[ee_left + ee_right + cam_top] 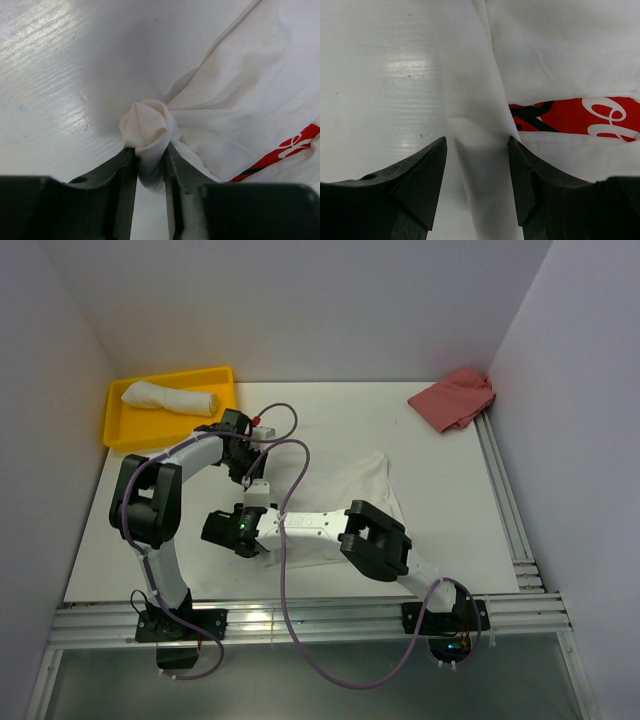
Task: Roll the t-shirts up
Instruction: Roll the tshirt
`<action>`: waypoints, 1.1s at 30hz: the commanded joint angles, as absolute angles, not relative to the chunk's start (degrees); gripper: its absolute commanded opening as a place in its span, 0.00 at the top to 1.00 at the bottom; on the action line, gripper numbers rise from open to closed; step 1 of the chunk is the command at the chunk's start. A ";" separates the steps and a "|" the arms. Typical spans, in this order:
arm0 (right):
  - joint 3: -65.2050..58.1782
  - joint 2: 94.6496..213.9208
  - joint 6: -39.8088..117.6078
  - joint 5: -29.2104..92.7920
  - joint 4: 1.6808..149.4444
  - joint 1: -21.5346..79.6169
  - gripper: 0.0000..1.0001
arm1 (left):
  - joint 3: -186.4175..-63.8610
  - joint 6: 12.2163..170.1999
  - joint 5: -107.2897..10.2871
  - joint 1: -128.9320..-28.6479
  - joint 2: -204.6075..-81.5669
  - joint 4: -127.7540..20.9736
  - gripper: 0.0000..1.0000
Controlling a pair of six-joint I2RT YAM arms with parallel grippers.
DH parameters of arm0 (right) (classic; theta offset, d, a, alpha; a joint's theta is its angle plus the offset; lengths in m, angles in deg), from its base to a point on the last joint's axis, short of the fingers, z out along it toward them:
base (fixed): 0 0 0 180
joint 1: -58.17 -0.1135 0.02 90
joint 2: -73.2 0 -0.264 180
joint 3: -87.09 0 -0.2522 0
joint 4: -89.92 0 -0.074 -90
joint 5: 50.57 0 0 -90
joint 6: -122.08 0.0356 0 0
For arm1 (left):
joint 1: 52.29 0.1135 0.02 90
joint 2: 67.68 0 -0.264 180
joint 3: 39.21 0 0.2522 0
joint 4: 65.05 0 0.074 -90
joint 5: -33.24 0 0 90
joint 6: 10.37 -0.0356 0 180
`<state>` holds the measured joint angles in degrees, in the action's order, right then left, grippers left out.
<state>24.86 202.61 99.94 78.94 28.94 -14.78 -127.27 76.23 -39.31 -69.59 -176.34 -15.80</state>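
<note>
Lying mid-frame, the t-shirt (350, 485) is stretching from lower left to upper right, with bare table (455, 510) right of it. The left gripper (150, 151) is pinching its bunched corner; the right gripper (477, 141) is straddling a fold, fingers apart.

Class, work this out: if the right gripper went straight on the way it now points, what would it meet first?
Probably the t-shirt: its fold lies right ahead of the open right gripper. Depth is unclear.

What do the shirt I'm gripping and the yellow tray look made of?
T-shirt: soft matte white fabric, probably cotton knit; it bunches and creases in the left end effector. Yellow tray: likely moulded plastic, smooth, evenly coloured, with a raised rim.
</note>
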 commanded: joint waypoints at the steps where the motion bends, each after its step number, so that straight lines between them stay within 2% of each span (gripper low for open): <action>1: 26.67 204.86 101.43 81.97 23.51 -15.40 0.40 | -129.61 76.29 -40.06 -70.04 -177.10 -15.87 0.68; 10: 24.48 205.57 101.52 78.81 24.91 -15.48 0.43 | -130.40 76.11 -39.54 -70.04 -177.37 -15.52 0.49; 11: 24.04 205.48 101.43 78.72 25.09 -15.48 0.46 | -130.75 76.03 -39.36 -70.04 -177.37 -15.43 0.47; 12: 23.86 205.13 101.34 78.72 25.53 -15.40 0.57 | -131.01 76.02 -39.19 -70.04 -177.28 -15.25 0.46; 14: 22.81 204.69 100.12 77.67 27.63 -15.40 0.65 | -131.89 75.68 -38.75 -69.96 -177.19 -14.81 0.43; 15: 22.28 203.99 99.59 76.97 28.69 -15.14 0.72 | -132.24 75.67 -38.14 -69.78 -177.11 -14.55 0.42; 18: 17.81 201.10 98.01 74.07 34.83 -14.08 0.82 | -134.09 75.41 -36.99 -68.65 -176.76 -13.41 0.38; 21: 7.46 195.49 95.64 67.40 49.04 -12.59 0.85 | -135.67 74.88 -35.50 -66.72 -176.32 -12.35 0.34; 22: 4.21 193.98 95.19 64.94 58.31 -11.19 0.86 | -136.37 74.88 -34.62 -66.27 -176.40 -12.00 0.34; 26: -11.08 188.70 96.59 53.69 79.72 -7.14 0.87 | -136.82 74.09 -32.60 -63.63 -175.70 -11.21 0.33; 33: -19.20 188.60 101.34 42.16 101.54 -2.92 0.87 | -133.48 72.86 -31.01 -61.70 -173.77 -11.29 0.33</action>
